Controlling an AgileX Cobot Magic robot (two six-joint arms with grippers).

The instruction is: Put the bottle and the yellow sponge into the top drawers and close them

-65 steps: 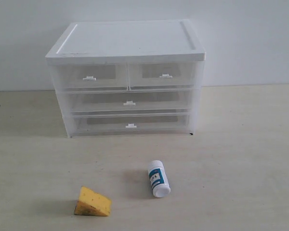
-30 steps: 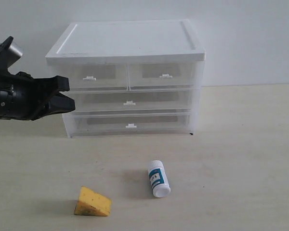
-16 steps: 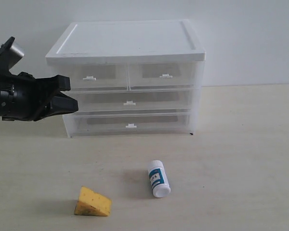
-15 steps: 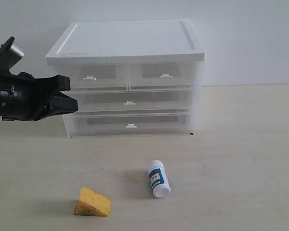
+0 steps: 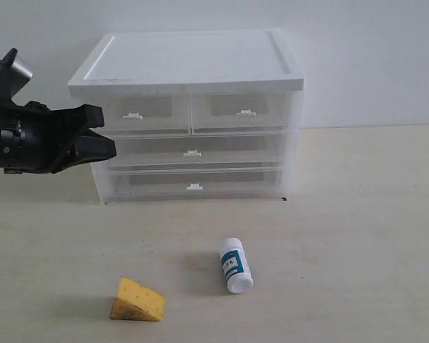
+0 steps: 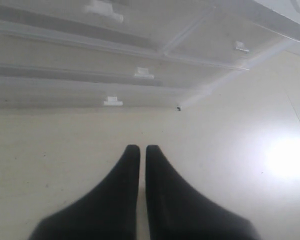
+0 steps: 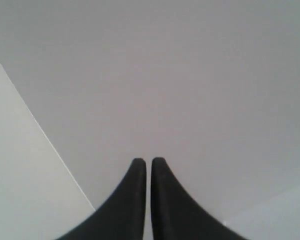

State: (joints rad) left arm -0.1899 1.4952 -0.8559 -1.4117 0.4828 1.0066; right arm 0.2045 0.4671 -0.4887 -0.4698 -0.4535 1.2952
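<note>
1. Beige tabletop [image 5: 357, 236] carries everything; neither of the task's things is in a drawer yet.
2. White-lidded cabinet [image 5: 193, 61] stands at the back against the wall, and every drawer front looks flush and closed.
3. Left arm [image 5: 21, 136] comes in from the side, roughly level. The left gripper [image 5: 100, 133] hangs just beside the cabinet's left front corner, at about the height of the upper full-width drawer. Its wrist view shows the black fingers [image 6: 130, 165] pressed together with only a slit between them, holding nothing. The right gripper [image 7: 146, 162] is outside the exterior view. Its own camera shows it pressed together too, empty, facing a blank wall.
4. Of the top drawers [image 5: 139, 114], the left one seems the likely target, and opening it looks like the step in hand. To do it well:
   - spread the fingers first;
   - lift slightly and come square to the drawer front;
   - draw straight out, so the light cabinet does not slide or twist.
5. Yellow sponge [image 5: 138, 301] sits on its base near the front edge, well apart from the gripper.
6. Bottle [image 5: 235, 265] lies on its side just right of the sponge, cap away from the camera.
7. Tab handle [image 5: 132, 116] is small, so the pinch needs careful centring.
</note>
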